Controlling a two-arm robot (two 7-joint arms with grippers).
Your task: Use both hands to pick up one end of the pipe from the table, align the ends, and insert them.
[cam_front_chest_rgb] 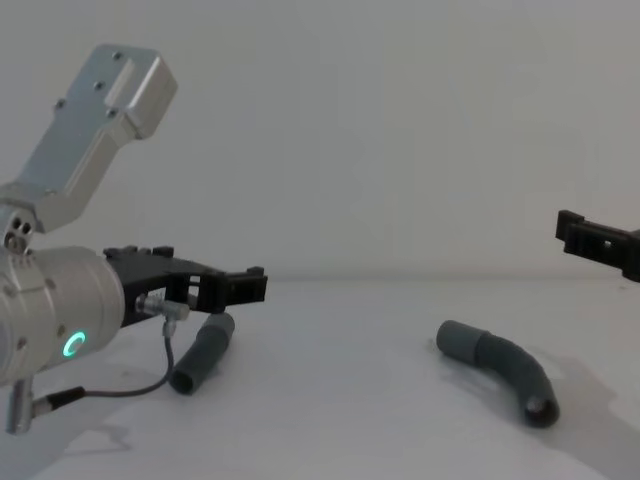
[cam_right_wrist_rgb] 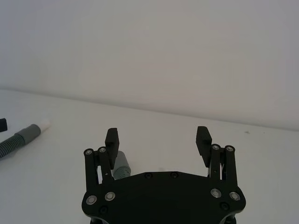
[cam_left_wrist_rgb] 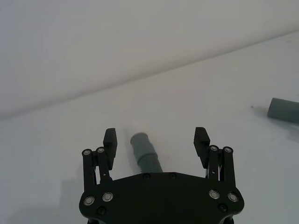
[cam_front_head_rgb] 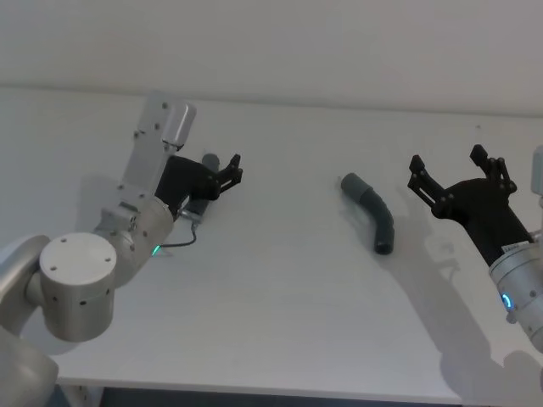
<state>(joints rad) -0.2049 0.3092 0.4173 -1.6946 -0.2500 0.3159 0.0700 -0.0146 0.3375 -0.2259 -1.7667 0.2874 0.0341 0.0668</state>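
I see my left gripper [cam_front_head_rgb: 231,173] spread open, low over the short tube [cam_front_chest_rgb: 205,355] at the table's [cam_front_head_rgb: 280,322] left, curved hose [cam_front_head_rgb: 373,212] right of centre, my right gripper [cam_front_head_rgb: 448,159] open, hovering beside it

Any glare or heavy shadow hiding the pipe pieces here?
Left wrist view: even light, left pincer dark against the table, tube plain. Right wrist view: likewise for the right pincer. Head view: soft arm shadows, no glare, hose clear. Chest view: faint shadows on the table.
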